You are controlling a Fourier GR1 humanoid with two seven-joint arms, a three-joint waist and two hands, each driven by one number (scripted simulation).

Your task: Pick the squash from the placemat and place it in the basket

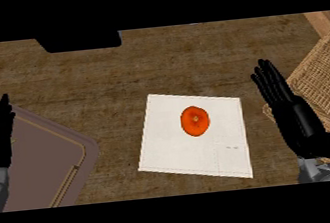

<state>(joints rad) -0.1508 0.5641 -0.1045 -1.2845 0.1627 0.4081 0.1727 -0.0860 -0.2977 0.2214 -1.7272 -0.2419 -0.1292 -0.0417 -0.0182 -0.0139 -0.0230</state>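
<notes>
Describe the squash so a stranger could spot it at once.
Start at the white placemat lying near the middle of the brown counter, between the wicker basket at the right and a grey-brown tray at the left. The squash sits on the mat's upper half. It is the only orange thing here, a small rounded oval.

Orange squash [195,120], white placemat [173,148], tan woven basket [328,75].

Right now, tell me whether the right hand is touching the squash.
Apart. The head view shows bare placemat between the right hand and the squash.
</notes>
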